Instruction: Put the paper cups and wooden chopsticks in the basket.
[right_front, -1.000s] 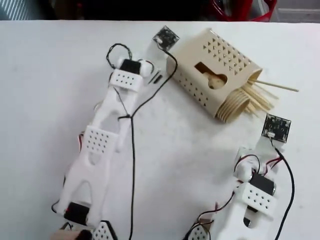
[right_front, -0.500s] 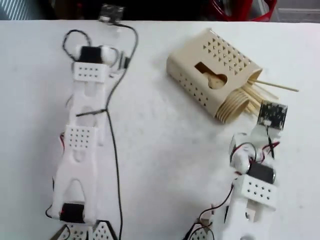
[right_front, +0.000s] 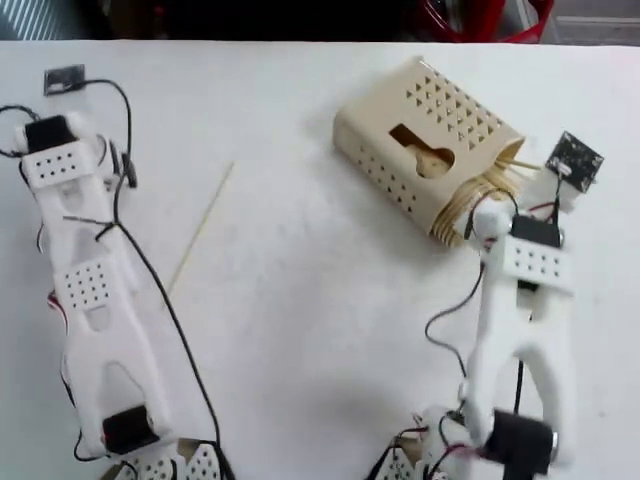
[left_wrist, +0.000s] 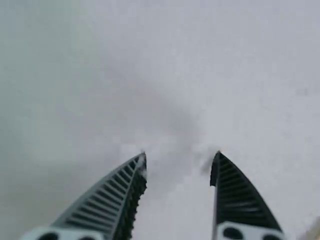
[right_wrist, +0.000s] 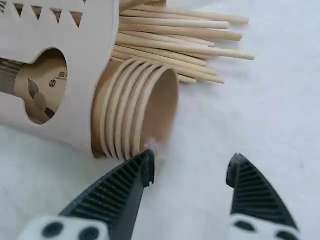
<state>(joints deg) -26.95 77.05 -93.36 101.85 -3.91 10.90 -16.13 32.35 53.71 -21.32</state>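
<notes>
Both jaws spread | right gripper (right_wrist: 191, 157) beside paper cups (right_wrist: 145, 107) | left gripper (left_wrist: 180, 155) well apart

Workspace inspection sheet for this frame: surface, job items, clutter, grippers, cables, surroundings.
Surface: white table.
Job's things: beige perforated basket lying on its side; stacked paper cups and wooden chopsticks poking from its mouth; one loose chopstick on the table.
Clutter: nothing seen.
Grippers: left gripper open over the table; right gripper open beside the cups' rim.
Cables: black cable trailing along the left arm.
Surroundings: red object past the far edge.
</notes>
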